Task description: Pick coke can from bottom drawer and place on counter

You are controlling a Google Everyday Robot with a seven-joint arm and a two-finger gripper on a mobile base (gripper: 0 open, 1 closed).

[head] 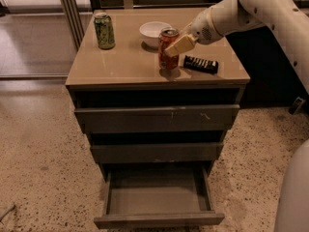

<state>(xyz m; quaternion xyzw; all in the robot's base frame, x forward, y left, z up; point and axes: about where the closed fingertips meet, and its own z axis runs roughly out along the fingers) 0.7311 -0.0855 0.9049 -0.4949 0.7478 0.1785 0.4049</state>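
The coke can, red-orange with a silver top, stands upright on the tan counter, right of centre and just in front of a white bowl. My gripper reaches in from the upper right and is shut on the can. One beige finger lies across the can's right side; the other is hidden behind it. The can's base is at or just above the counter surface. The bottom drawer is pulled open below, and nothing shows inside it.
A green patterned can stands at the counter's back left. A white bowl sits behind the coke can. A black flat object lies to its right. The two upper drawers are slightly ajar. Speckled floor surrounds the cabinet.
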